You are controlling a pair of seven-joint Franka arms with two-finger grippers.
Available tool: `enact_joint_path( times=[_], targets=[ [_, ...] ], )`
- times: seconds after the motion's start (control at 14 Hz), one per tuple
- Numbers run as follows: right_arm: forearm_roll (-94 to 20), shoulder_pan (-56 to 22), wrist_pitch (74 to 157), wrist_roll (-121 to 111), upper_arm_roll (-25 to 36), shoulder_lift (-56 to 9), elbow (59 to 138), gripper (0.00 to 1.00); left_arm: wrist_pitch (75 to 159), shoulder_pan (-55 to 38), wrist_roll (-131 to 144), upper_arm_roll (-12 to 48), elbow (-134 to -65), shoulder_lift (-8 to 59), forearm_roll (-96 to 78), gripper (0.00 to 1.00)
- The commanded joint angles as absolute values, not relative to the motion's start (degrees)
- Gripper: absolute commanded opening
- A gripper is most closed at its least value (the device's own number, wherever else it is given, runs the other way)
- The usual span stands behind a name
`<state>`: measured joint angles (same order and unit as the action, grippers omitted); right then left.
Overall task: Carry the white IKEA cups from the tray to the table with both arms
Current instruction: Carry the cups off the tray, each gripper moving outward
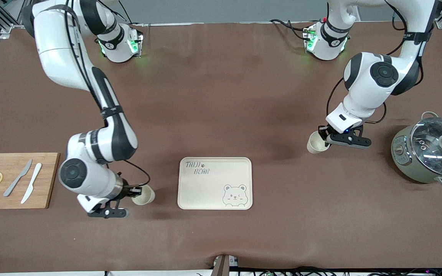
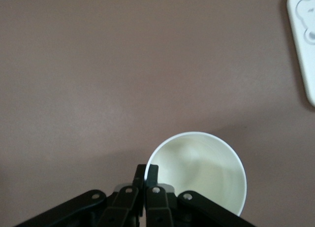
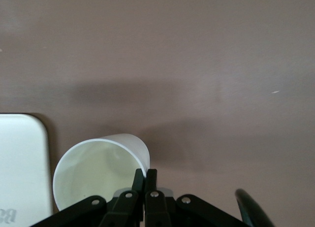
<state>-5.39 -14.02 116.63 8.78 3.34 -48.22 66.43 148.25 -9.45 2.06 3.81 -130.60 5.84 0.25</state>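
Both cups are off the tray (image 1: 190,191), which now sits bare between the two grippers. Left gripper (image 1: 326,141) is pinched on the rim of its cup (image 1: 315,142), one finger inside the wall and one outside; it's over open table (image 1: 221,96) toward the left arm's end, short of the pot (image 1: 430,153). Right gripper (image 1: 131,191) pinches the other cup (image 1: 143,194) the same way, just beside the tray toward the right arm's end.

What matters next: each cup hangs off its fingers, and both look tipped in the front view. I can't tell whether either base touches the table. I'd carry the right gripper's cup further toward the cutting board, then lower both until they seat, then release.
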Motion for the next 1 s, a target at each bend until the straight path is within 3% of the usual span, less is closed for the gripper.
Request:
enact_joint_path(
  times=[0.0,0.86,0.93],
  targets=[
    [-5.4,-10.2,115.2,2.0,2.0,-47.3,66.4,0.00,150.6,-8.3,1.2,4.5,-132.0,6.9,0.6,0.00],
    [-5.7,0.4,116.4,-16.6,2.3,-48.3,67.3,0.00,165.2,-8.3,1.1,4.5,-131.8,18.2,0.5,0.00],
    [-5.7,0.8,117.0,-16.7,2.3,-48.5,67.8,0.00,165.2,-8.3,0.9,4.5,-131.7,18.2,0.6,0.72]
  ],
)
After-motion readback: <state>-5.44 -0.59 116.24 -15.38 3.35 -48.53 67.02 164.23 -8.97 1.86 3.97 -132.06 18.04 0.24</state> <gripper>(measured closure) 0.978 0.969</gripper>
